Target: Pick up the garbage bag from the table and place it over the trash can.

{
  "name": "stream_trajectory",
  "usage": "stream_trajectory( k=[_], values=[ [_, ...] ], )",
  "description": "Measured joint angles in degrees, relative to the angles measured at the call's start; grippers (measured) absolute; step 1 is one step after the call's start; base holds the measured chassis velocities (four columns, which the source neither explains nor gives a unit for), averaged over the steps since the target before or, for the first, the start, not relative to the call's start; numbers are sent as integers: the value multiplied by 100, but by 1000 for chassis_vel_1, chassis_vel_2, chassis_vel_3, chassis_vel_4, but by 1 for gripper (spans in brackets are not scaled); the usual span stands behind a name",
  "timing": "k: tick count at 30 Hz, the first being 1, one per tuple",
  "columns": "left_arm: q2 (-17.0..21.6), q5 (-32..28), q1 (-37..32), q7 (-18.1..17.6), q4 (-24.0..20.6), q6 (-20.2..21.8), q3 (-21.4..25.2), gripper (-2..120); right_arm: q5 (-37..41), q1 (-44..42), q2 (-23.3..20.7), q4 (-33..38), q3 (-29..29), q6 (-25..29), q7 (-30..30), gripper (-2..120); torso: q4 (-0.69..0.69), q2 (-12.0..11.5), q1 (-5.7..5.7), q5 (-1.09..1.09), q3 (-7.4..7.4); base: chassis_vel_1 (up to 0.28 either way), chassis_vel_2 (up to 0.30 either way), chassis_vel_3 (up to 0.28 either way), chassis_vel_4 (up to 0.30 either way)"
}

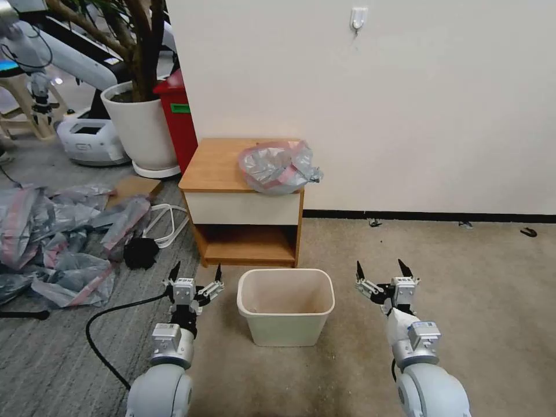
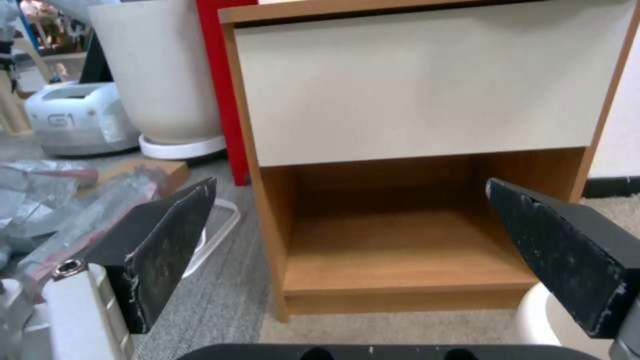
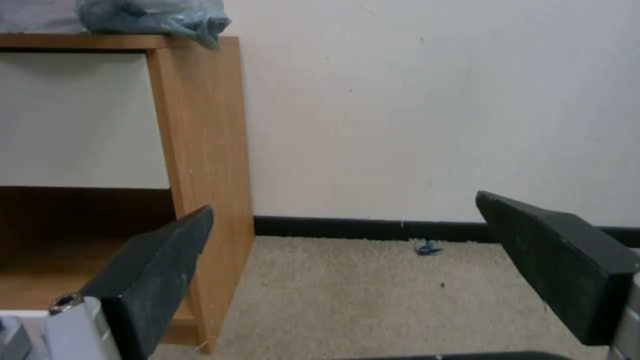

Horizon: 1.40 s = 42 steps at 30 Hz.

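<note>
The garbage bag point(image 1: 278, 166), crumpled grey plastic with a pink-red band, lies on the right half of the table point(image 1: 217, 165); a corner of the garbage bag point(image 3: 153, 15) overhangs the top edge in the right wrist view. The cream trash can point(image 1: 285, 306) stands on the carpet in front of the table, its inside bare. My left gripper point(image 1: 196, 274) hangs open just left of the trash can, low, facing the table's lower shelf point(image 2: 393, 250). My right gripper point(image 1: 380, 271) is open to the right of the trash can, with nothing between its fingers.
A heap of similar grey-pink bags point(image 1: 55, 237) and a black cable point(image 1: 107, 321) lie on the floor at the left. A big white plant pot point(image 1: 142, 130) and a red bin point(image 1: 179, 119) stand behind the table's left side. The wall point(image 1: 376, 98) backs the table.
</note>
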<state>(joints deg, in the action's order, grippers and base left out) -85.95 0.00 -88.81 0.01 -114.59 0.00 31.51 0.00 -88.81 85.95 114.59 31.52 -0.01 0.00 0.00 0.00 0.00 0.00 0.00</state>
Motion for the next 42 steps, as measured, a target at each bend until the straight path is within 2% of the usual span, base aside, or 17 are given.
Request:
stream_trajectory(
  k=[33, 37, 38, 40, 42],
  values=[
    [1, -5, -7, 0, -13, 7, 1, 100, 6, -11, 4, 14, 8, -9, 0, 100, 0, 0, 0, 0, 0, 0, 0, 0, 0],
    [52, -166, -160, -58, -309, 161, 67, 100, 167, -192, 112, 425, 159, -188, 23, 100, 0, 0, 0, -1, 0, 0, 0, 0, 0],
    [106, -331, -317, -133, -605, 344, 139, 100, 299, -342, 202, 751, 275, -336, 45, 100, 1, 0, 0, 1, 0, 0, 0, 0, 0],
    [135, -417, -404, -172, -761, 435, 173, 100, 366, -415, 246, 914, 335, -411, 58, 100, 1, 0, 0, 0, 0, 0, 0, 0, 0],
    [232, -715, -675, -308, -1284, 739, 300, 100, 570, -645, 383, 1420, 521, -645, 93, 100, 1, 0, 0, 0, 0, 0, 0, 0, 0]
  ],
)
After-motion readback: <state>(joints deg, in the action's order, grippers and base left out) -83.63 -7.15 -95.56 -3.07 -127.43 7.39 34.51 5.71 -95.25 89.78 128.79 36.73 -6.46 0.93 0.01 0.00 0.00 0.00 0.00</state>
